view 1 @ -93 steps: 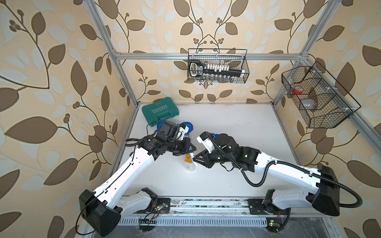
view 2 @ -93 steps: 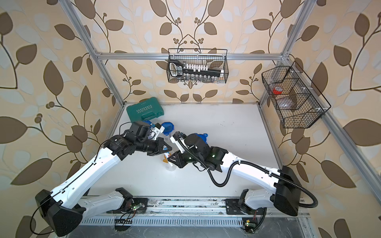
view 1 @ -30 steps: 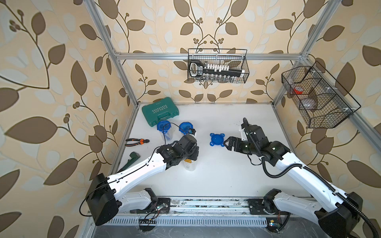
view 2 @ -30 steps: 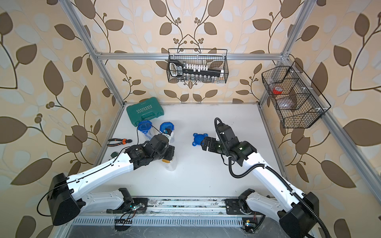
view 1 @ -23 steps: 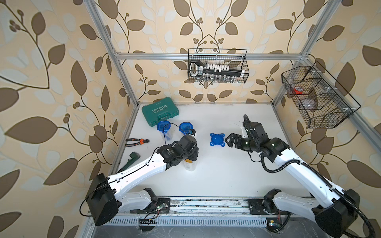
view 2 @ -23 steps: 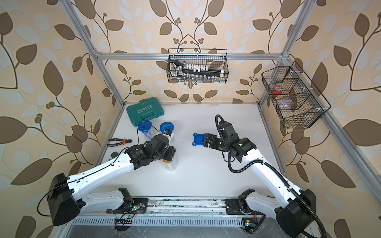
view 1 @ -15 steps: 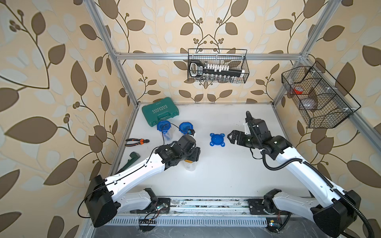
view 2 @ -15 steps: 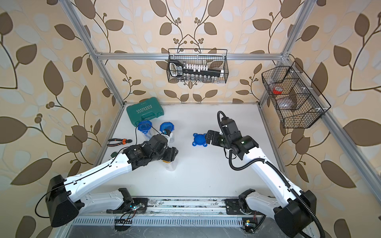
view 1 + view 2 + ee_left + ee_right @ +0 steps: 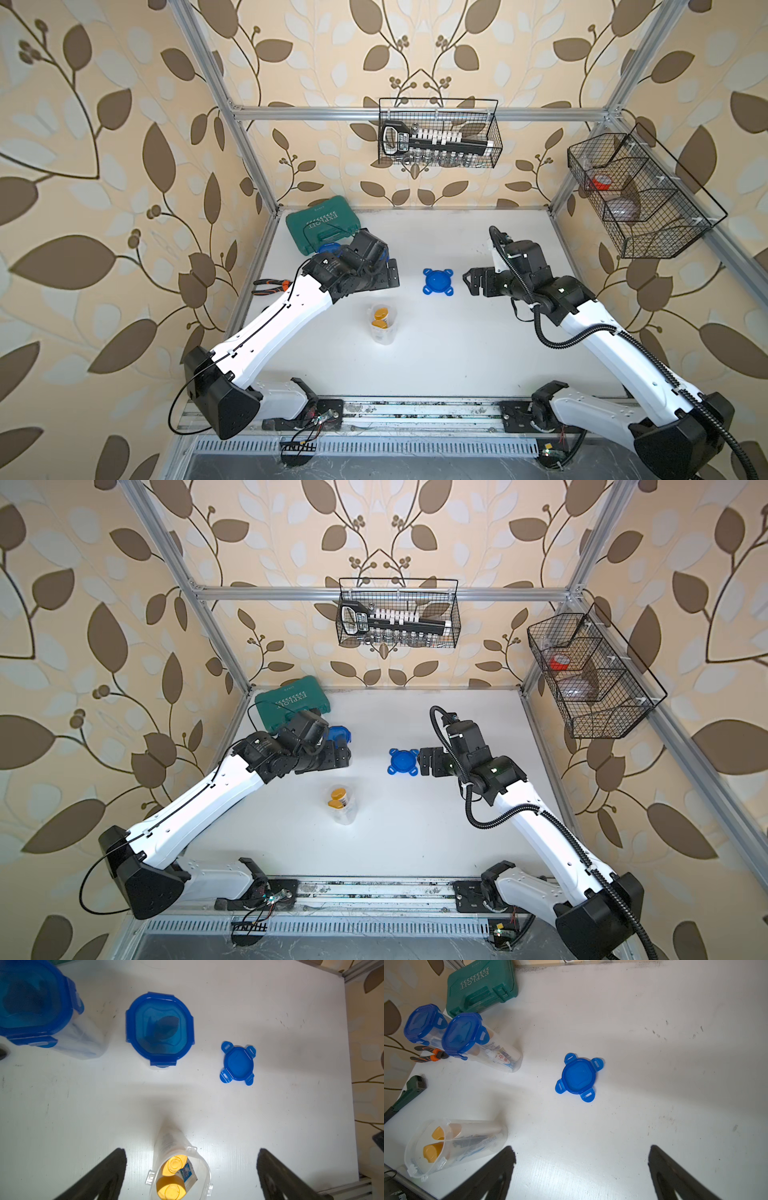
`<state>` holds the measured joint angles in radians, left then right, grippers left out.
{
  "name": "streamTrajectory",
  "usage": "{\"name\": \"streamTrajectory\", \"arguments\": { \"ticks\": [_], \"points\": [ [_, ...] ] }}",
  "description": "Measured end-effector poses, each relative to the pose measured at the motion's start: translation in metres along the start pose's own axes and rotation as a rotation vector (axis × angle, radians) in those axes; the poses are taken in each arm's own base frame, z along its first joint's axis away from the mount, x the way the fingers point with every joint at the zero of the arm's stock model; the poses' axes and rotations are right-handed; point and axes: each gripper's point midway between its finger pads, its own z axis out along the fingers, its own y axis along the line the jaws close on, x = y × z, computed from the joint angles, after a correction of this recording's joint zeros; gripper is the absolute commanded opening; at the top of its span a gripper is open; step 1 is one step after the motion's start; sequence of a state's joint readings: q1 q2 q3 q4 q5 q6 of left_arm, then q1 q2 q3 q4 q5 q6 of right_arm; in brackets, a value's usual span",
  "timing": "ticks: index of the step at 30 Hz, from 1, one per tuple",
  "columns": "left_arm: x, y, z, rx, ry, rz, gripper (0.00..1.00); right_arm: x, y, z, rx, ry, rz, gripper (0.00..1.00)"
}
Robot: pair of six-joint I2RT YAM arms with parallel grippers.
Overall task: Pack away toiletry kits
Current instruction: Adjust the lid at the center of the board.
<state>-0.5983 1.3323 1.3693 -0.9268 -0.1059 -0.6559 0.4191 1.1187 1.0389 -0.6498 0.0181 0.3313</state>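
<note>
An open clear jar [image 9: 383, 324] [image 9: 343, 804] stands upright mid-table with two gold-capped bottles and a toothpaste tube inside [image 9: 178, 1174] [image 9: 452, 1145]. A loose blue four-tab lid [image 9: 438, 281] [image 9: 402, 761] [image 9: 238, 1063] [image 9: 579, 1076] lies flat behind and to the right of it. Two lidded jars [image 9: 160, 1026] [image 9: 463, 1032] stand at the back left, largely under my left arm in both top views. My left gripper [image 9: 390, 272] [image 9: 191, 1155] hovers open above and behind the open jar, touching nothing. My right gripper [image 9: 473, 282] [image 9: 580, 1153] is open and empty, just right of the loose lid.
A green tool case [image 9: 324, 224] sits in the back left corner. Orange-handled pliers [image 9: 270, 286] [image 9: 428, 1055] and a dark green tool [image 9: 406, 1093] lie along the left edge. Wire baskets hang on the back wall [image 9: 438, 133] and the right wall [image 9: 640, 195].
My left gripper opened, let go at the open jar, and moved back toward the lidded jars. My right gripper moved from the open jar to the right of the loose lid.
</note>
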Motion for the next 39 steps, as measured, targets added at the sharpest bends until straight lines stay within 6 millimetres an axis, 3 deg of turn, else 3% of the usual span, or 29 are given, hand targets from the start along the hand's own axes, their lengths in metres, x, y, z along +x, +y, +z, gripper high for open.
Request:
{"name": "streamTrajectory", "arguments": {
  "ticks": [5,8,17,25,30,36,39],
  "points": [
    [-0.014,0.024,-0.001,-0.084,0.064,-0.071,0.99,0.016,-0.014,0.020,-0.002,0.095,0.055,1.00],
    [-0.008,0.032,0.000,-0.115,0.110,-0.073,0.99,0.023,-0.024,0.028,-0.010,0.134,0.102,1.00],
    [0.001,0.033,0.001,-0.089,0.127,-0.058,0.99,0.019,-0.020,0.030,-0.063,0.120,0.154,1.00],
    [0.017,0.034,-0.004,0.004,0.093,-0.048,0.99,0.035,-0.037,0.047,-0.022,0.203,0.318,1.00],
    [0.027,0.031,-0.008,0.102,0.055,-0.039,0.99,0.040,-0.043,0.039,-0.048,0.141,0.446,1.00],
    [0.034,0.028,0.003,0.146,0.055,0.011,0.99,0.037,-0.073,0.015,-0.001,0.058,0.620,0.99],
    [0.041,0.028,0.009,0.161,0.076,0.035,0.99,0.045,-0.081,0.014,0.029,0.088,0.665,0.99]
  ]
}}
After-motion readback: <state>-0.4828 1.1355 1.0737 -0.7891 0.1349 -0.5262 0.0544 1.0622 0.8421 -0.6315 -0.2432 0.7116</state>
